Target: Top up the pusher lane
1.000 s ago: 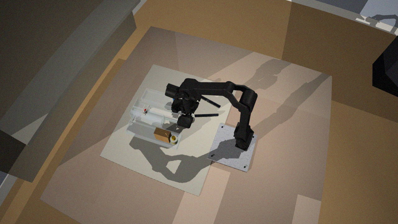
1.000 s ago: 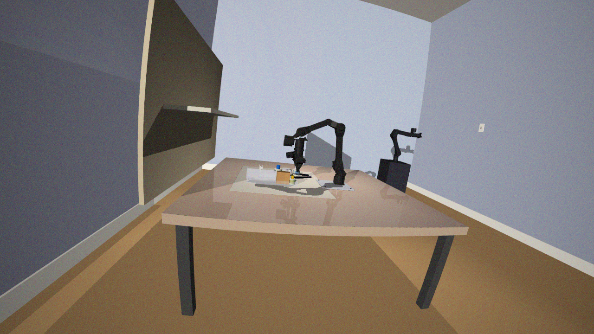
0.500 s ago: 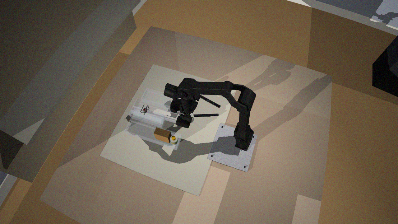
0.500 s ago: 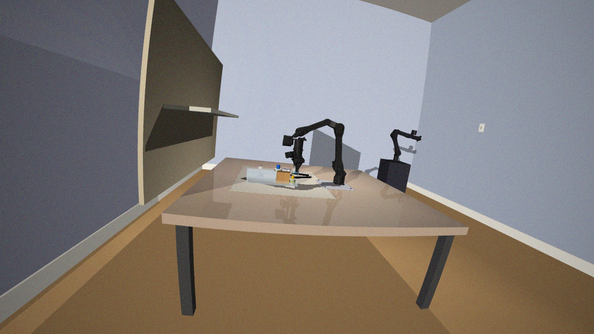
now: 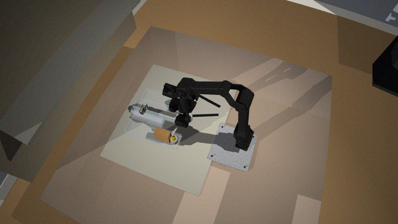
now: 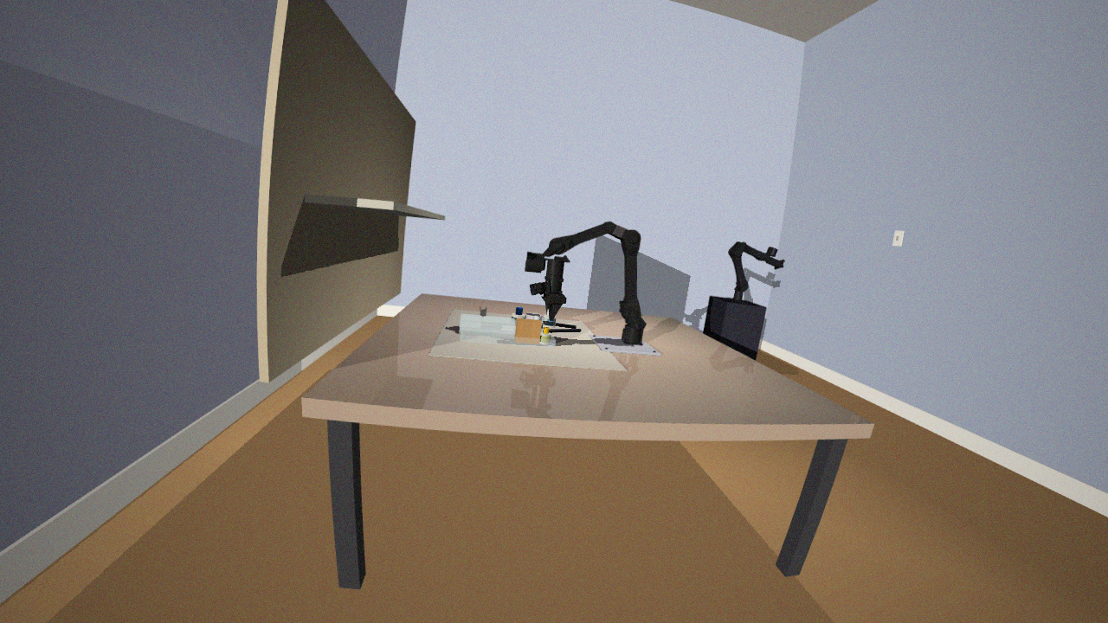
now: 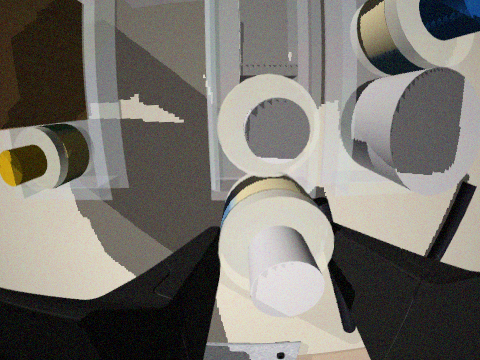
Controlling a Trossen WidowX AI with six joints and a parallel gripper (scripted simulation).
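My gripper (image 5: 185, 120) (image 6: 550, 317) (image 7: 272, 235) points down, shut on a jar with a white cap, pale shoulder and cream-and-blue label. This held jar (image 7: 280, 210) is upright at the front end of the sprung lane (image 7: 212, 110) (image 5: 147, 118). The lane jar (image 7: 232, 125), with a pale shoulder and a shaded cap, stands between the clear walls just behind it. Their outlines meet in the wrist view; I cannot tell whether they touch or how high the held jar's base is. The low front stop is partly hidden by the held jar. The pusher plate is hard to make out behind the lane jar.
One side lane holds a small yellow-capped jar (image 5: 173, 139) (image 7: 75, 152) and an orange-brown box (image 5: 162, 135) (image 6: 528, 327). The other holds a wide white-capped jar (image 7: 430, 130) and a blue-capped jar (image 7: 377, 37) close by. Black rods (image 5: 205, 114) (image 7: 452, 220) extend near the gripper.
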